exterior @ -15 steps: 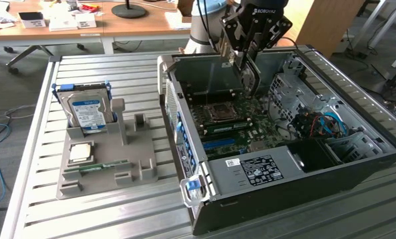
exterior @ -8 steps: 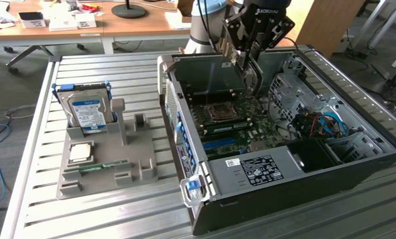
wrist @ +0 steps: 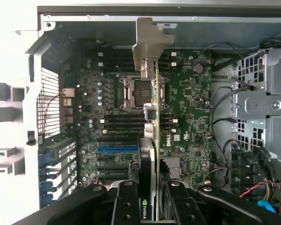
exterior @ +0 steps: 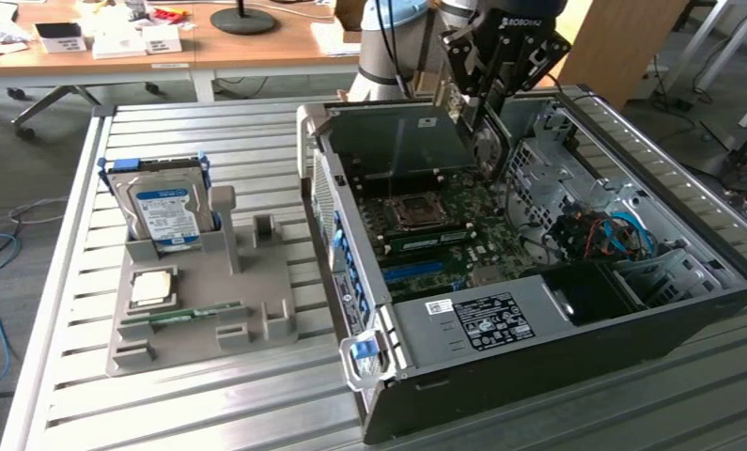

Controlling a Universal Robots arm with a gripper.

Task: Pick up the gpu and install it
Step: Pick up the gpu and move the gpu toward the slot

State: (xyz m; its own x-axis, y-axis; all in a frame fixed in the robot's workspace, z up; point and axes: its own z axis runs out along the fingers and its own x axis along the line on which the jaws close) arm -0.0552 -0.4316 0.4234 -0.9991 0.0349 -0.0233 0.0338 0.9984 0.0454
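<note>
Grasping the gpu (wrist: 147, 164) by its two faces, the fingers (wrist: 126, 204) are seen clenched on the card, which is held edge-on above the open computer case (exterior: 674, 310). The end of the card nearest the wrist is covered by the fingers, so only part of a green-lettered label can be read there. The black cooler is seen as a narrow slab beside the thin green board edge. The silver bracket (wrist: 150, 40) at the far end is seen whole against the case wall behind it. Whether the card's lower edge touches anything cannot be told. In the exterior view the card is partly masked by the black gripper body but can be made out. Under the card, the motherboard (wrist: 187, 117) is laid out inside the case, with a bare processor socket (wrist: 138, 91) and a blue slot (wrist: 117, 149) among black ones. A labelled power supply (exterior: 492, 319) and a tangle of blue and red cables (exterior: 605, 235) are also housed in the case. Well apart, toward the exterior view's left, a grey tray (exterior: 267, 301) is set on the slatted desk (exterior: 223, 413). A hard drive (exterior: 163, 209) is stood upright in it, and a processor chip (exterior: 154, 287) and a RAM stick (exterior: 185, 315) are laid flat.
</note>
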